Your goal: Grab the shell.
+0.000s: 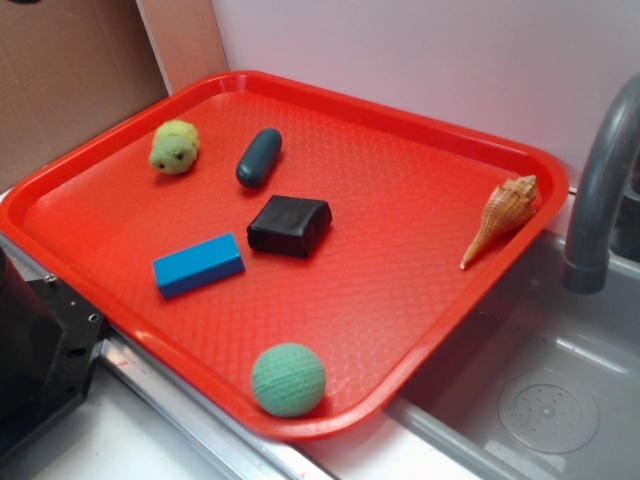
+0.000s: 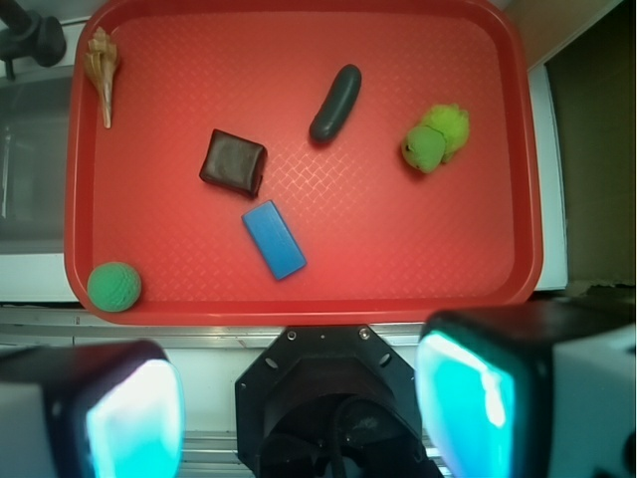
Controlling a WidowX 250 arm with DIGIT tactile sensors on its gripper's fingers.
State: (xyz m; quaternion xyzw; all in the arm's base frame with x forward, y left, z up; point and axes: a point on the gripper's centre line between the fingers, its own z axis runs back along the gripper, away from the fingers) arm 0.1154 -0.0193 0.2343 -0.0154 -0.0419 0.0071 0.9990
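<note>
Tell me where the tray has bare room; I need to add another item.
The widest bare stretch of the tray runs between the black block and the shell. The crowd is around the blue block, dark capsule and green plush.

Pale pinkish wall (image 1: 420,60) behind; cardboard panel (image 1: 70,80) left; grey sink (image 1: 540,400) with faucet (image 1: 600,180) right.

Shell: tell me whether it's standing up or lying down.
Lying down. The shell rests on its side against the red tray's rim, pale tip pointing inward.
</note>
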